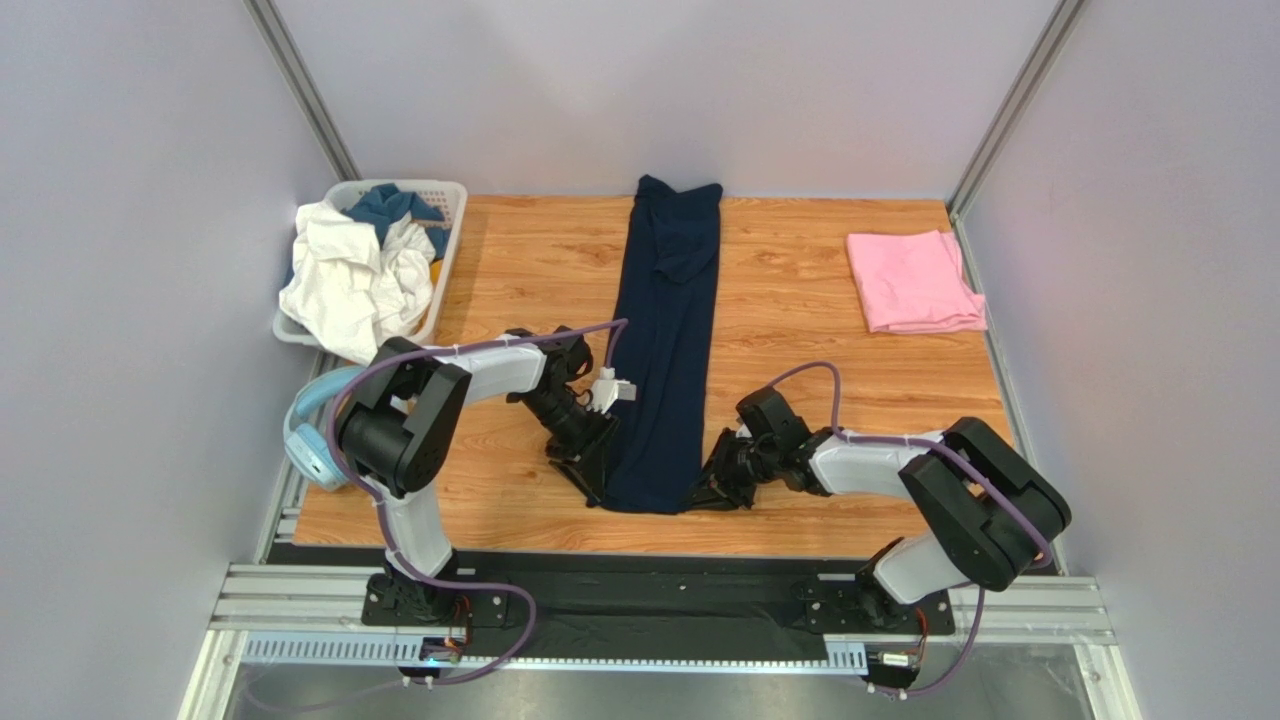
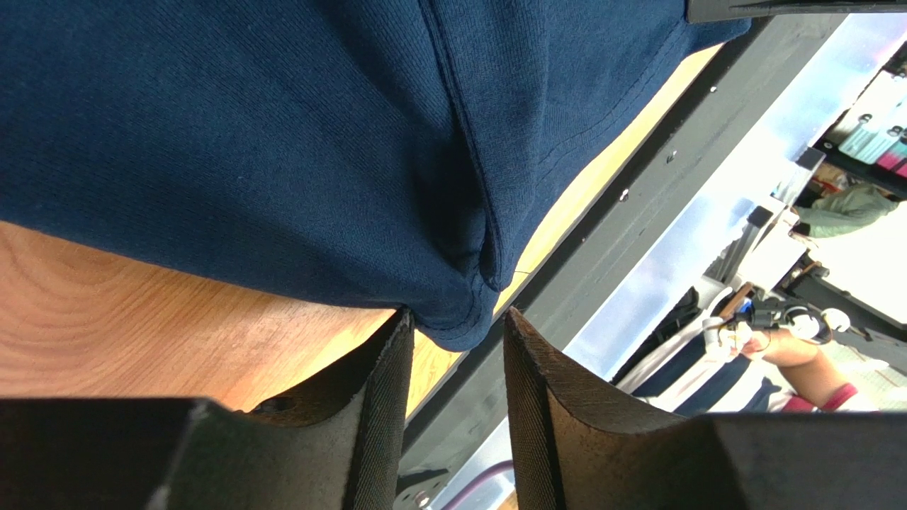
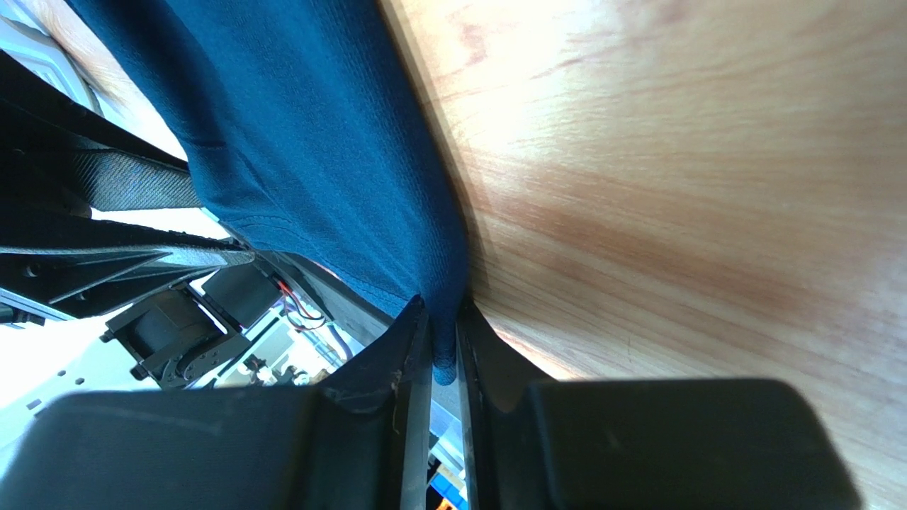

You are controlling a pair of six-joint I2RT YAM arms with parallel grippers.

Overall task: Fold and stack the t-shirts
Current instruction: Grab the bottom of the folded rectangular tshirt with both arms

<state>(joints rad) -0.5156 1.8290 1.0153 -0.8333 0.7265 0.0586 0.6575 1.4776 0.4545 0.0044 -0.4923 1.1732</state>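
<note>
The navy t-shirt (image 1: 669,345) lies as a long narrow strip down the middle of the wooden table (image 1: 812,360), collar end at the back. My left gripper (image 1: 598,462) is at its near left corner. In the left wrist view the shirt's hem corner (image 2: 463,319) sits between the tips of the left gripper (image 2: 458,316), with a gap showing on each side, so the jaws are open. My right gripper (image 1: 718,488) is at the near right corner. In the right wrist view the right gripper (image 3: 443,308) is shut on a fold of navy cloth (image 3: 319,149). The pink t-shirt (image 1: 914,281) lies folded at the back right.
A white basket (image 1: 445,195) of white and teal clothes stands at the back left. Light-blue headphones (image 1: 311,443) hang off the table's left edge beside my left arm. The black rail (image 1: 661,578) runs just past the near table edge. Grey walls enclose three sides.
</note>
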